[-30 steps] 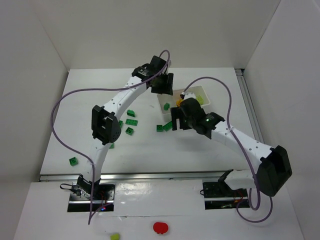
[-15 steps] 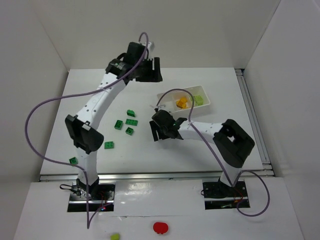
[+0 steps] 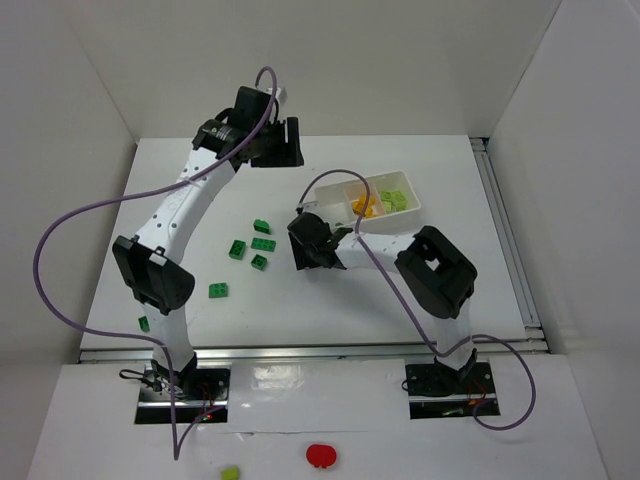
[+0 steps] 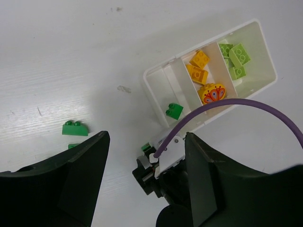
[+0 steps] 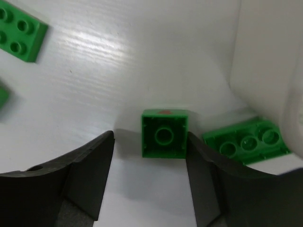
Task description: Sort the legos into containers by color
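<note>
The white tray (image 4: 154, 97) holds one dark green lego (image 4: 174, 110) in its left compartment, orange legos (image 4: 199, 66) in the middle and pale green legos (image 4: 235, 56) on the right. My right gripper (image 5: 150, 137) is low on the table just left of the tray (image 3: 400, 180). It is open around an upside-down dark green square lego (image 5: 164, 135). The right finger touches the lego and the left finger stands apart from it. A second green lego (image 5: 246, 142) lies against the tray wall (image 5: 265, 61). My left gripper (image 3: 270, 145) hangs high at the back, open and empty.
Several dark green legos (image 3: 262, 245) lie loose left of centre, one more (image 3: 218, 290) nearer and another (image 3: 145, 323) by the left edge. A yellow round piece with an orange pattern (image 4: 213, 93) sits in the tray's middle compartment. A red round object (image 3: 321, 456) lies on the near ledge.
My right gripper has left the tray and dropped left to the table beside it, over the square lego. The left gripper has swung left and back, away from the tray.
</note>
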